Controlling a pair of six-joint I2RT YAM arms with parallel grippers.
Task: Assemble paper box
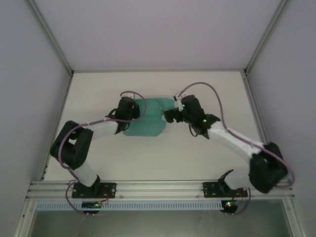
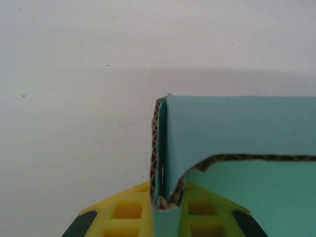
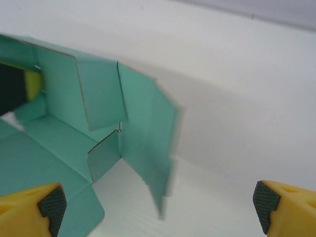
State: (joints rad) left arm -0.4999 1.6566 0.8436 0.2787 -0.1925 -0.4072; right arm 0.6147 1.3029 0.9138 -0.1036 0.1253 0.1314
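Top external view: a matte white table (image 1: 158,163) carries the paper box (image 1: 148,121) near its middle. The box is a teal-green die-cut sheet, partly folded, lying between the two wrists. The left gripper (image 1: 134,109) is at its left edge and the right gripper (image 1: 170,115) at its right. In the left wrist view the paper box (image 2: 237,128) proves to be thin corrugated card, smooth teal on its faces with a brown fluted core along the cut edges. One wall is doubled over and stands upright, pinched in the left gripper (image 2: 165,205) between yellow latticed fingers (image 2: 126,210). In the right wrist view, panels and rounded flaps of the paper box (image 3: 98,98) rise from a flat base. The right gripper (image 3: 158,202) has its jaws spread wide, and its black cross-hatched pads (image 3: 52,205) are bare. The card lies ahead and to the left of the gap.
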